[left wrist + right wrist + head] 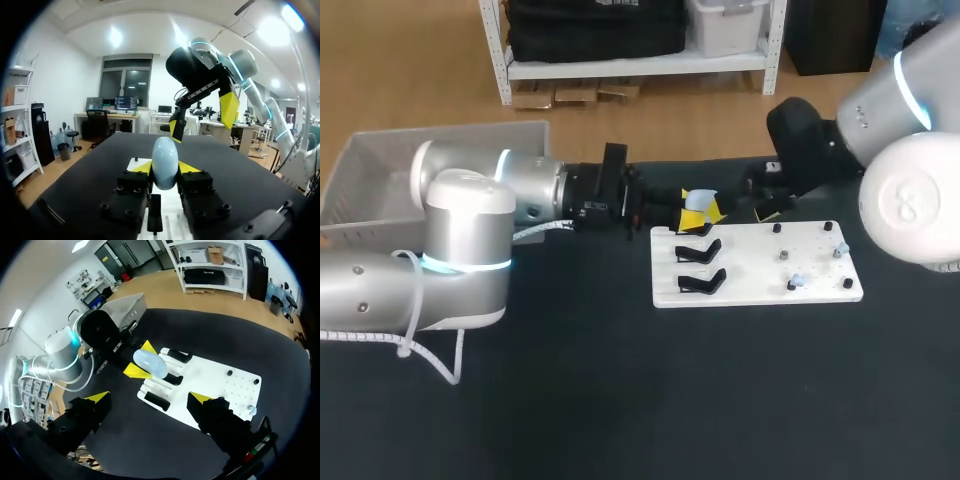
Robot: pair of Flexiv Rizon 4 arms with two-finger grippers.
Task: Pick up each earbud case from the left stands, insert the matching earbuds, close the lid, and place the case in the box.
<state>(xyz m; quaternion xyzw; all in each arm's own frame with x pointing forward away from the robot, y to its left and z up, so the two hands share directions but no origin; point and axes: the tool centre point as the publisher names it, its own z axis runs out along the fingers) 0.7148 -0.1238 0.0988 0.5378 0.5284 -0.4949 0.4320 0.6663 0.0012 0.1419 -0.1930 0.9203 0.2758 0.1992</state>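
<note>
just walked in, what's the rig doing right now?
The left gripper is shut on a pale blue earbud case, held near the stand end of the white board. The right gripper hovers open just ahead of it, holding nothing. The three black stands look empty, small pale earbuds sit among the pegs, and the box waits at the far left.

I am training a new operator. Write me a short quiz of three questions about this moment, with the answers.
1. True or false: the left gripper is shut on the earbud case.
2. How many black stands are on the white board?
3. The right gripper is:
A. open, holding nothing
B. shut on the earbud case
C. shut on a stand

Key: 1 true; 2 three; 3 A.
</note>
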